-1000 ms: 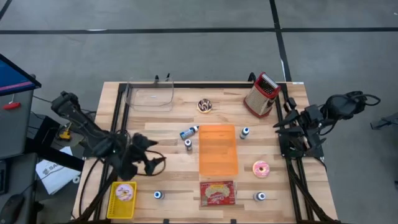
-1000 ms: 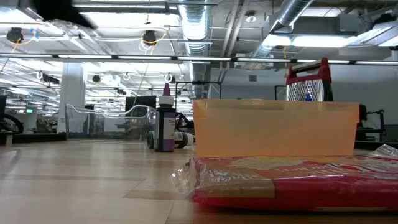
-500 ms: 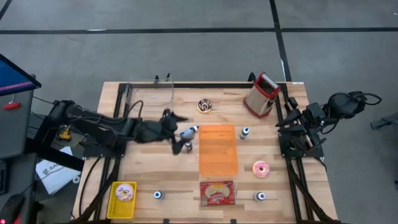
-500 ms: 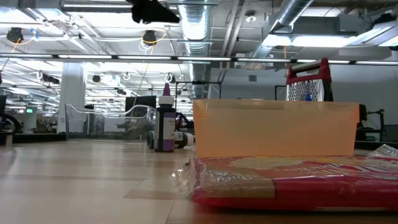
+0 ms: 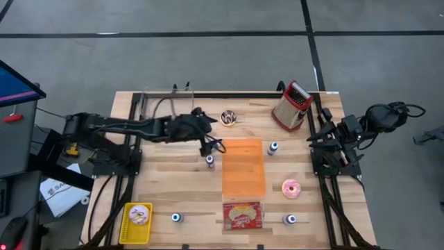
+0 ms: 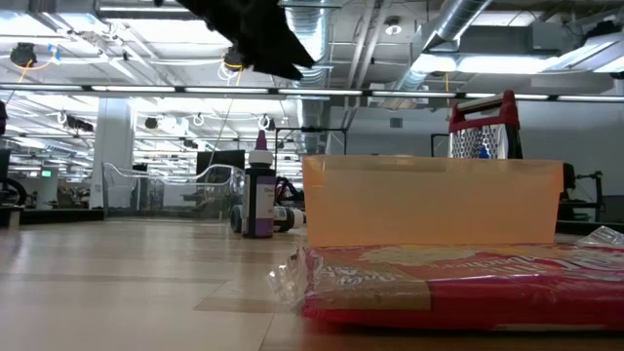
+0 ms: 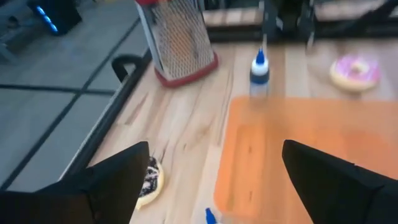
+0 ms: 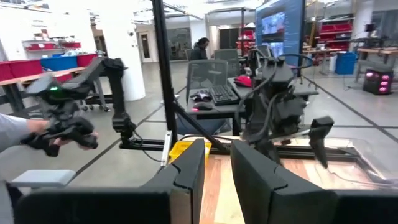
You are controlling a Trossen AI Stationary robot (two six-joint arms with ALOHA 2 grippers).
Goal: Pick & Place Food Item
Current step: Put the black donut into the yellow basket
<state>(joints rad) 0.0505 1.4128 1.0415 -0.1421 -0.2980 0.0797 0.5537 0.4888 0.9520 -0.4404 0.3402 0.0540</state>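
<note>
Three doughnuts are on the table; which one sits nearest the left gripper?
The chocolate doughnut at the table's far edge, just beyond the left gripper; the pink doughnut and the doughnut in the yellow tray are much farther.

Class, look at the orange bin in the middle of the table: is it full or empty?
Empty. From above, the orange bin shows only its bare orange floor, and the left wrist view agrees.

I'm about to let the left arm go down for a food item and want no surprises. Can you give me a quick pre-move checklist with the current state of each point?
1. Left gripper jaws open: ok, spread wide in its wrist view.
2. Left gripper empty: ok.
3. Chocolate donut free to grasp: ok, nothing on it.
4. Gripper lined up over that donut: not ok, it is beside the orange bin, above a small bottle.
5. Right gripper out of the way: ok, at the table's right edge.
6. Gripper height above table: cannot tell.
</note>
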